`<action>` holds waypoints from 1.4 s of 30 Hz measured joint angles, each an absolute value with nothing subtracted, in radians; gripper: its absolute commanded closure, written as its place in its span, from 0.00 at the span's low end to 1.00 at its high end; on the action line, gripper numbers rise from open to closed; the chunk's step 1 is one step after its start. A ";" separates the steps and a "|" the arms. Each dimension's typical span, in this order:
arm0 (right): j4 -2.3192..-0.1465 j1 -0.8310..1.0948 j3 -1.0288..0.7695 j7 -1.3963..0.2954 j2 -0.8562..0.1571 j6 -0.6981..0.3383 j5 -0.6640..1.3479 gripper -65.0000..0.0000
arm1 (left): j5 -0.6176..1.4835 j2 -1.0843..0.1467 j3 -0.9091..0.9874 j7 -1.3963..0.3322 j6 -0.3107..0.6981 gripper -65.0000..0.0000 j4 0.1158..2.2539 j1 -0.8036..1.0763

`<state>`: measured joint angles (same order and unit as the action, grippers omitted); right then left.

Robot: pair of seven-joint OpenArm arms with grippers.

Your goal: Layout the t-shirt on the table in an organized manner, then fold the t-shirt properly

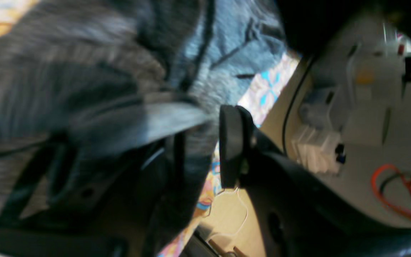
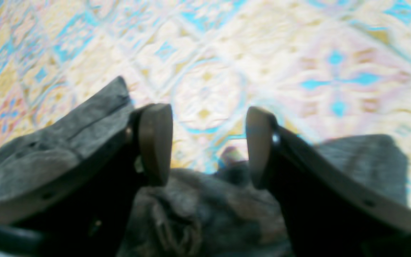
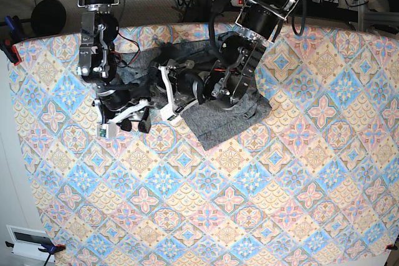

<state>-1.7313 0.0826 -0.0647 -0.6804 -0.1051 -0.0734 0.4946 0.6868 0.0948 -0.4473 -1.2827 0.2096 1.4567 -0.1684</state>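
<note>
Left wrist view: the shirt (image 1: 84, 71) is seen bunched and blurred, filling the space over the near finger of the left gripper (image 1: 202, 150). A fold appears to run between the fingers, but the blur is heavy; whether cloth is pinched cannot be told. The far pad (image 1: 231, 146) is seen bare. A strip of the table (image 1: 266, 92) shows just beyond it.

Right wrist view: the right gripper (image 2: 209, 146) is spread wide, nothing held. Patterned table is seen between the pads. The shirt lies under and to both sides of the fingers.

Base view: the shirt (image 3: 224, 123) is crumpled at the table's (image 3: 249, 216) far side. The left gripper (image 3: 168, 95) is raised over it. The right gripper (image 3: 132, 116) hangs at the shirt's edge, just beside the left.
</note>
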 measured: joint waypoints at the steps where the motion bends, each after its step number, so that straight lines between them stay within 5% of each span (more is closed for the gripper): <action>1: -1.731 0.083 -0.072 -0.680 -0.105 -0.073 0.495 0.51 | 0.687 0.094 -0.450 -1.284 0.210 0.75 1.456 -0.168; 16: -1.724 0.080 -0.208 -0.679 -0.103 -0.075 0.497 0.51 | 0.937 -0.041 -0.479 -1.279 0.209 0.75 1.457 -0.280; 22: -1.657 0.078 -0.218 -0.682 -0.103 -0.074 0.495 0.51 | 1.053 -0.112 -0.271 -1.279 0.209 0.75 1.458 -0.296; 30: -1.649 0.078 -0.213 -0.680 -0.102 -0.073 0.495 0.51 | 1.058 -0.147 -0.025 -1.272 0.209 0.75 1.399 -0.288; 42: -1.649 0.079 -0.212 -0.680 -0.102 -0.074 0.495 0.51 | 0.930 -0.099 0.060 -1.203 0.202 0.75 1.214 -0.305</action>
